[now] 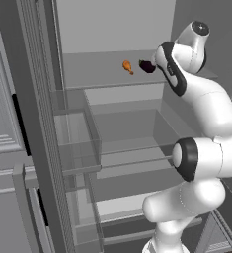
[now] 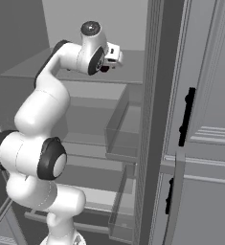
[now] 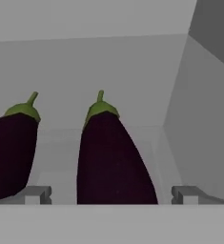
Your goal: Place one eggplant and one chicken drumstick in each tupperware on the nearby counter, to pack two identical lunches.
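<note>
Two dark purple eggplants with green caps lie on the fridge's top shelf [image 1: 102, 74]. In the hand view, one eggplant [image 3: 108, 162] lies between the two fingertips of my open gripper [image 3: 113, 195], not clamped. The other eggplant [image 3: 11, 152] lies just outside the left fingertip [image 3: 37, 194]. From the left base view, an eggplant [image 1: 147, 66] peeks out beside my wrist, and an orange chicken drumstick [image 1: 128, 66] rests on the shelf a little to its left. The tupperware and the counter are out of view.
The fridge's right inner wall [image 3: 204, 119] stands close beside the gripper. Lower shelves [image 1: 132, 148] and clear door bins [image 1: 78, 143] sit below. The open fridge door [image 1: 33, 123] rises at the left, and a grey panelled door [image 2: 205, 119] at the right.
</note>
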